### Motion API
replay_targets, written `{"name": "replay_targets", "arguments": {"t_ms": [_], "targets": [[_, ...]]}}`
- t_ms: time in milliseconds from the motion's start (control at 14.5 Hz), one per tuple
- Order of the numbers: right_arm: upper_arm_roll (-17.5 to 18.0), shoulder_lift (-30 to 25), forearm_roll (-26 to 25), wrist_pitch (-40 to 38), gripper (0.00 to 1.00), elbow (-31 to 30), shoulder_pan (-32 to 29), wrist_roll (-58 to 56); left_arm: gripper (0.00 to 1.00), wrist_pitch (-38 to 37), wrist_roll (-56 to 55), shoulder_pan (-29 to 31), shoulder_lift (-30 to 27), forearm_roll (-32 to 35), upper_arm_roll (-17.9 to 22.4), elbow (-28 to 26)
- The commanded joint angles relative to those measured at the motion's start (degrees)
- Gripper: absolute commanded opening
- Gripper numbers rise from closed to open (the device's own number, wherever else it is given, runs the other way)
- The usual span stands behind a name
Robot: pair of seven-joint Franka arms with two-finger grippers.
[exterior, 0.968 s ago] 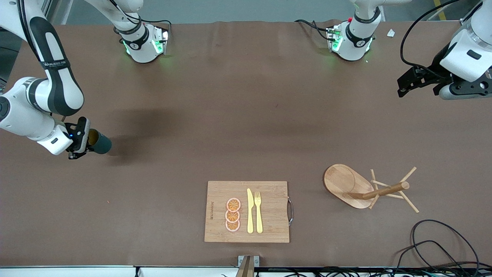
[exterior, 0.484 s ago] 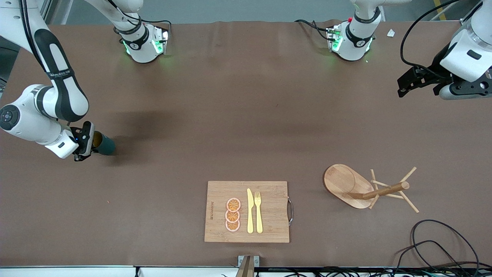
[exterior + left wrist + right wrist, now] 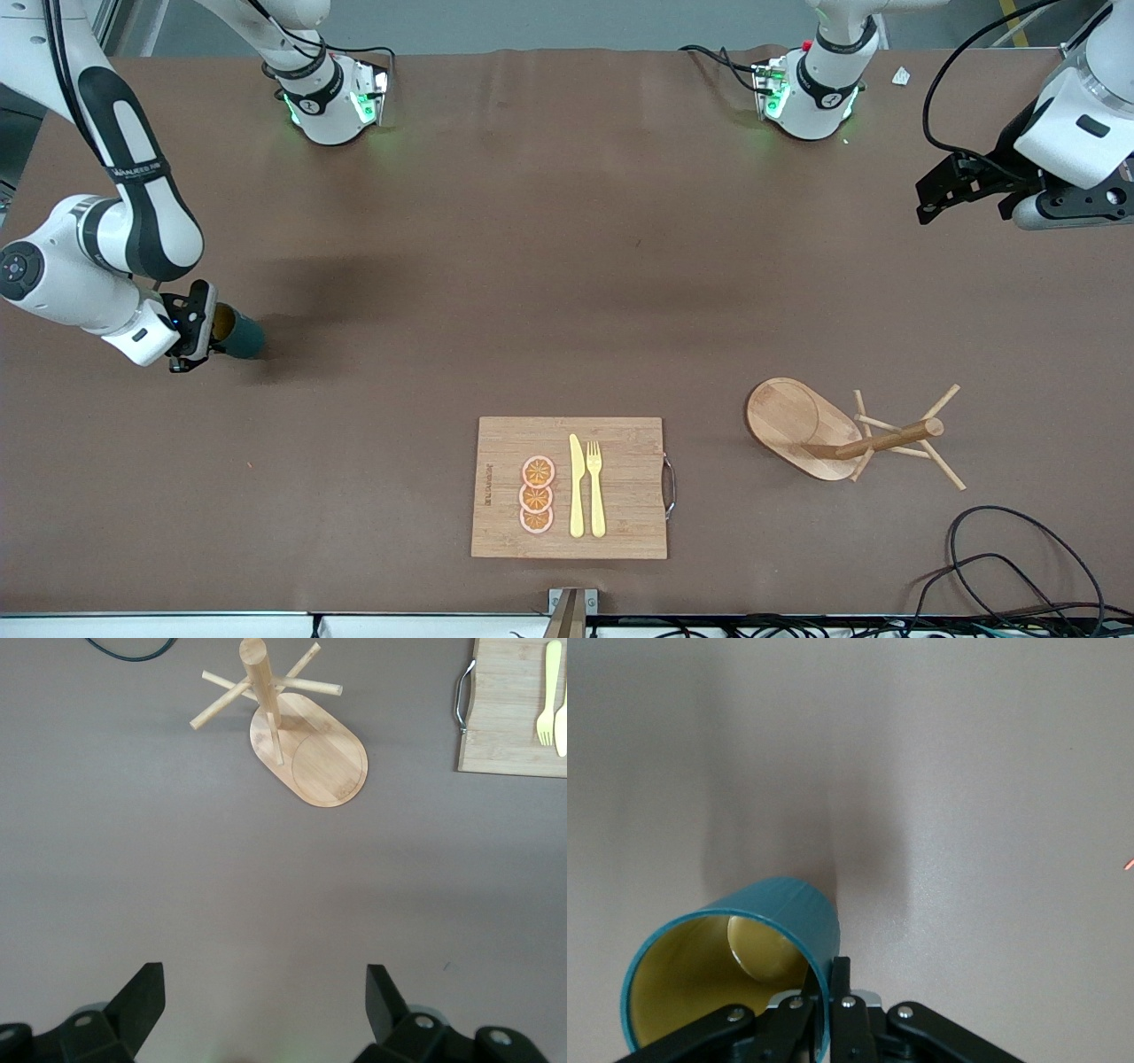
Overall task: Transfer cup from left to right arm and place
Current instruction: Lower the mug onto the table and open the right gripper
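The dark teal cup [image 3: 239, 334] with its mustard-yellow inside is held tilted, mouth toward the gripper, low over the table at the right arm's end. I cannot tell whether it touches the table. My right gripper [image 3: 209, 330] is shut on the cup's rim. In the right wrist view one finger sits inside and one outside the cup [image 3: 744, 943] wall at the gripper [image 3: 830, 973]. The cup's handle is hidden. My left gripper [image 3: 932, 200] waits, open and empty, raised over the left arm's end of the table; its open fingers frame bare table in the left wrist view [image 3: 263, 990].
A wooden cutting board [image 3: 620, 483] with orange slices [image 3: 537, 494], a yellow knife [image 3: 577, 486] and a fork [image 3: 595, 487] lies near the front camera. A wooden mug tree [image 3: 797, 425] stands toward the left arm's end, also in the left wrist view [image 3: 310, 753]. Black cables [image 3: 1010, 567] lie at the corner.
The right arm shifted a little and lowered, carrying the cup slightly toward the table's middle and closer to the surface. The left arm has not moved.
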Motion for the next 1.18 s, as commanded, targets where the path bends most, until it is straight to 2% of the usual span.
{"name": "replay_targets", "arguments": {"t_ms": [0, 138, 207, 277, 1106], "targets": [[0.57, 0.11, -0.56, 0.29, 0.03, 0.12, -0.91, -0.34, 1.0, 0.35, -0.39, 0.2, 0.28, -0.28, -0.07, 0.7], [0.65, 0.11, -0.47, 0.46, 0.27, 0.03, -1.09, -0.34, 1.0, 0.35, -0.39, 0.29, 0.28, -0.28, -0.07, 0.7], [0.65, 0.02, -0.38, 0.9, 0.52, -0.06, -1.35, -1.04, 1.0, 0.35, -0.39, 0.29, 0.28, -0.28, -0.07, 0.7], [0.74, 0.02, -0.38, 0.91, 1.0, -0.06, -1.61, -2.17, 1.0, 0.26, -0.39, 0.29, 0.19, -0.28, -0.07, 0.7], [1.01, -1.12, 0.32, -1.28, 1.0, 0.11, -1.7, -2.54, 1.0, 0.35, -0.39, 0.29, 0.28, -0.28, -0.07, 0.7]]}}
